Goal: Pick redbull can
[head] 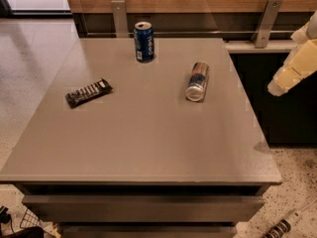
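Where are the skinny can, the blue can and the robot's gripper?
redbull can (197, 81): camera view, middle of its side.
Pepsi can (144, 43): camera view, middle of its label.
gripper (278, 86): camera view, pale lower end, right of the table (148, 143).

The robot shows only at the right edge of the view, where its pincer (292, 71) sits out past the right side of the counter (148, 148), level with the counter's far half. It is built of smooth, blocky segments in pale cream to yellowish white, with thin darker seams between them and a blunt, lighter lower tip. Above it, the arm (310, 29) shows as a rounder, whitish piece, cut off by the edge.
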Available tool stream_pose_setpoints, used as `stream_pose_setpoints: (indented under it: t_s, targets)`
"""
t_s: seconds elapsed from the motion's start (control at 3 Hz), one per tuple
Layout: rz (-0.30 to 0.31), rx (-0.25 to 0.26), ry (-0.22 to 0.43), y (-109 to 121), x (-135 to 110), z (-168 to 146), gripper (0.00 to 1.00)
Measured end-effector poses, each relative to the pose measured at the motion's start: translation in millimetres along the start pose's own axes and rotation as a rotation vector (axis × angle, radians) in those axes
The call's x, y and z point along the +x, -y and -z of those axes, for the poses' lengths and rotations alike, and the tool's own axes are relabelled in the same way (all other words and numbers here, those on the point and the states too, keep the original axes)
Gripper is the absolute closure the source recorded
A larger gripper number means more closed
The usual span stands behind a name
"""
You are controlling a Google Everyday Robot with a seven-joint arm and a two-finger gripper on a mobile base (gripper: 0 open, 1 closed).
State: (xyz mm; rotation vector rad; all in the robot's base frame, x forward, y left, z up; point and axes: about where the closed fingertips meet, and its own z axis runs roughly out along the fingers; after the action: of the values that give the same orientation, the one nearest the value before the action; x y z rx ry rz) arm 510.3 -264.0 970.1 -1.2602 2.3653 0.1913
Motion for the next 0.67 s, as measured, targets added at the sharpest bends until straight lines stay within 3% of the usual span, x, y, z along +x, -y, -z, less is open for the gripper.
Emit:
stream_pose_setpoints:
  t_s: [0.33, 0.67]
  targets:
    - [-0.230, -0.024, 0.076, 31, -8, -23, 0.00]
    - [-0.409, -0.009, 0.086, 52, -25, -41, 0.00]
